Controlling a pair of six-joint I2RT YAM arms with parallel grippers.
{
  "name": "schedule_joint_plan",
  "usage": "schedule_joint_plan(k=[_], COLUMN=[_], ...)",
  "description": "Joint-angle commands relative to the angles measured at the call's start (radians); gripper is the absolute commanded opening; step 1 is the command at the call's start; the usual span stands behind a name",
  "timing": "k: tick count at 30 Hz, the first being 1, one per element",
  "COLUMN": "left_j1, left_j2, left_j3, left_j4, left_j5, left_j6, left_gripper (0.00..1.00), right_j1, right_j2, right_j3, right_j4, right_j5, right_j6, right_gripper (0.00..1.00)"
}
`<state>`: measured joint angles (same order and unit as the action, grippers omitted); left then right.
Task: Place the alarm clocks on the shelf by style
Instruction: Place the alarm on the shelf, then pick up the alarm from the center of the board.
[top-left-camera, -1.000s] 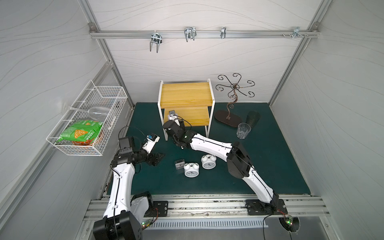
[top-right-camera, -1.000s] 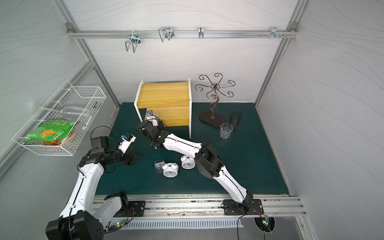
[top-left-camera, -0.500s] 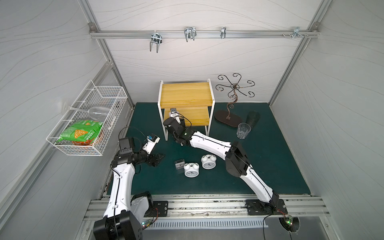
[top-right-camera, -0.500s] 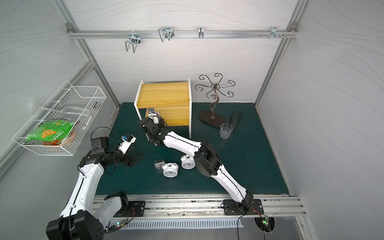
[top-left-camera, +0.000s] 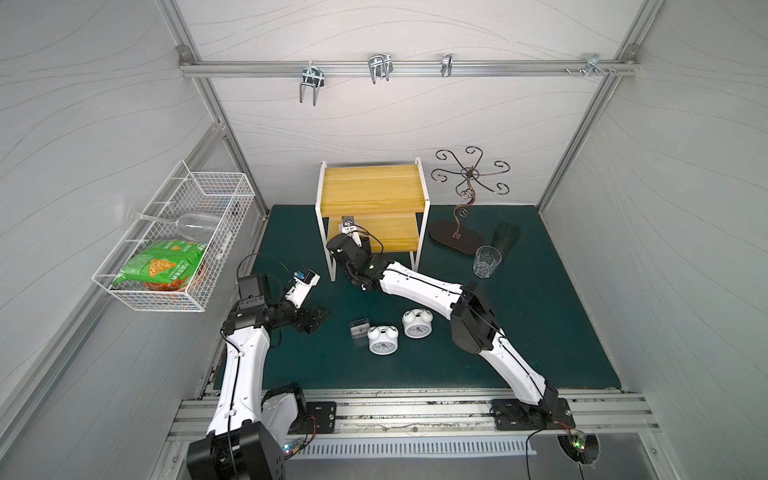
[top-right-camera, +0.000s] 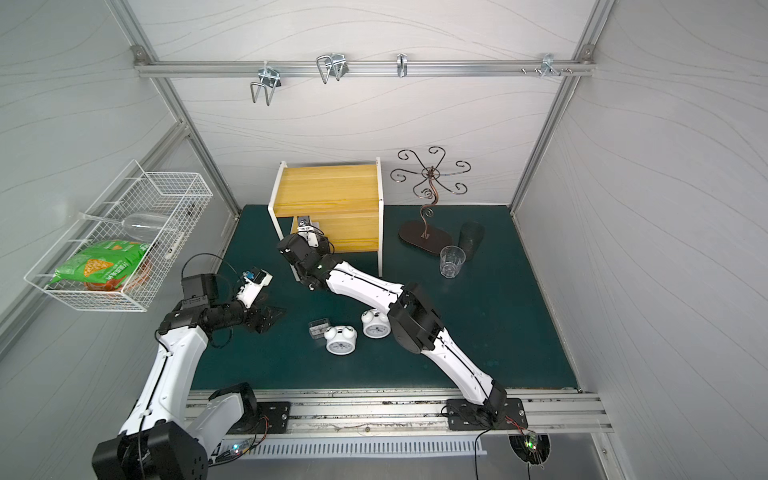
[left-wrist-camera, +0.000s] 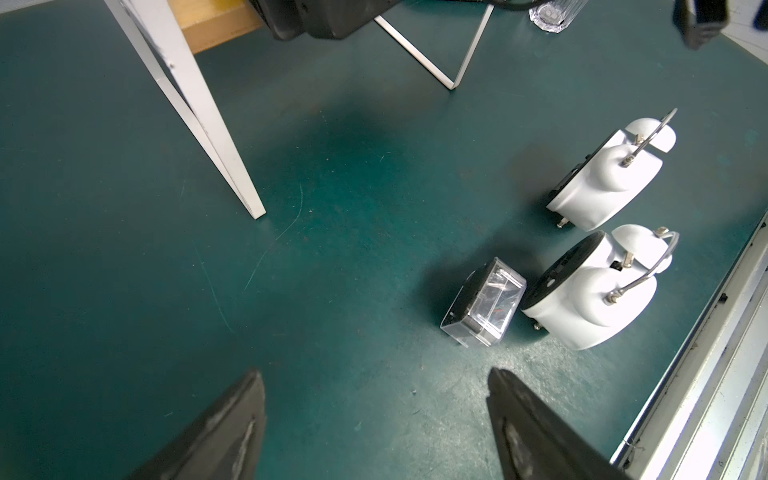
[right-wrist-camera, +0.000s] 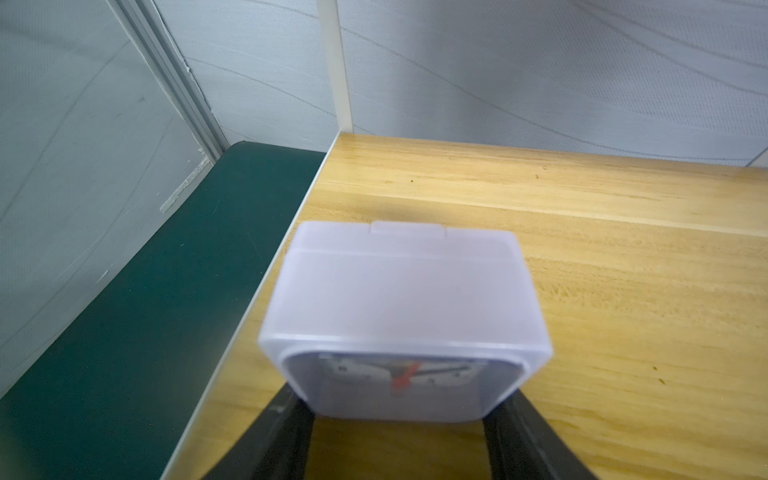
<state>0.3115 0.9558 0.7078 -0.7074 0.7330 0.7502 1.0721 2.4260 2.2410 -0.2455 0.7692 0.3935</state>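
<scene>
Right wrist view: my right gripper (right-wrist-camera: 395, 417) clamps the square clock (right-wrist-camera: 403, 307) low over the shelf (right-wrist-camera: 602, 257), upper-centre in both top views; I'd seat it flat, clear of the edge, before releasing; left gripper (left-wrist-camera: 374, 374) spread, idle.

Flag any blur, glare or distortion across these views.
Right wrist view: the square white clock is soft, too near the lens; the shelf board behind it is sharper. Left wrist view: the twin-bell clocks are bright but keep their shading. Both top views: sharp, evenly lit, no glare.

Even bright light, blurry square clock (right-wrist-camera: 401, 320)
</scene>
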Motion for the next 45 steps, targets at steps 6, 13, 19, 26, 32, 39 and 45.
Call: schedule_joint_plan(k=[6,13,19,26,32,39,45], left_j1=[0.007,0.006,0.006,0.006,0.004,-0.137,-0.285], left_j2=[-0.017,-0.023,-0.024,-0.035,-0.024,0.018,0.031], left_j3=[-0.004,-0.010,-0.007,-0.016,-0.017,-0.024,-0.094], left_j4=[-0.007,-0.024,-0.067,-0.129,-0.204,-0.216,-0.090], left_j5=[0.027,0.037,0.069,0.101,0.124,-0.025,-0.137], left_j6=[0.018,0.036,0.073,0.142,0.254,0.335,0.327], left_gripper=[0.86,0.86,0.87,0.87,0.87,0.83,0.83], right_j1=[0.028,0.046,0.069,0.103,0.114,0.116,0.117], right_j2=[-0.036,-0.125,-0.200,-0.317,-0.465,-0.664,-0.833], right_j3=[-0.048,-0.166,-0.259,-0.410,-0.584,-0.787,-0.954], right_j4=[0.013,0.060,0.070,0.086,0.063,0.019,0.010], right_j5=[0.016,0.024,0.025,0.038,0.019,-0.054,-0.127], right_j6=[-0.016,-0.012,-0.011,-0.008,0.007,0.022,0.038], right_gripper=[0.86,0.96,0.99,0.99,0.99,0.99,0.99])
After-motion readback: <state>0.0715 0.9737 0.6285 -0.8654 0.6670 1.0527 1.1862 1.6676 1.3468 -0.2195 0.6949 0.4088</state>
